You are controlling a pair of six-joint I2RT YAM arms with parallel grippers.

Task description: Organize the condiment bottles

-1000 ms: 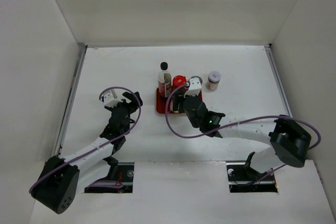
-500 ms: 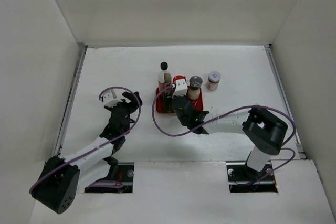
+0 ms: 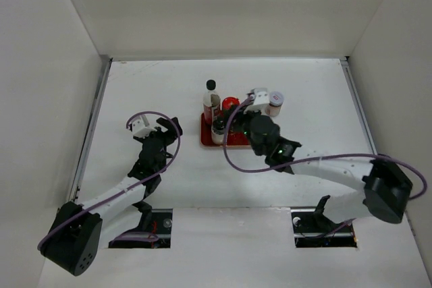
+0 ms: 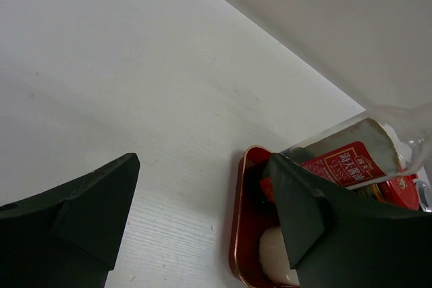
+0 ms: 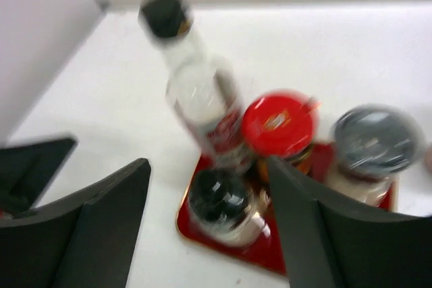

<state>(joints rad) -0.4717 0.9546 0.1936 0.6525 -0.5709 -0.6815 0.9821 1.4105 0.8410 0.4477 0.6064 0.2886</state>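
A red tray (image 3: 206,138) holds the tall slim black-capped bottle (image 3: 211,99), the red-capped jar (image 3: 230,104) and the dark-knobbed bottle (image 3: 218,129). In the right wrist view the grey-capped shaker (image 5: 374,143) also stands in the tray (image 5: 202,231), right of the red-capped jar (image 5: 279,121). The pinkish-white-lidded jar (image 3: 277,103) stands on the table, right of the tray. My right gripper (image 3: 251,114) hovers open above the tray's right side, holding nothing, with the dark-knobbed bottle (image 5: 219,200) below its jaws. My left gripper (image 3: 169,129) is open and empty, left of the tray (image 4: 241,234).
White walls enclose the table on the left, back and right. The right arm's purple cable (image 3: 233,156) loops in front of the tray. Bare tabletop (image 3: 148,92) lies left of the tray and behind it.
My right gripper has opened wider and risen higher above the tray. The dark-knobbed bottle now stands uncovered in the tray. The left arm has not moved.
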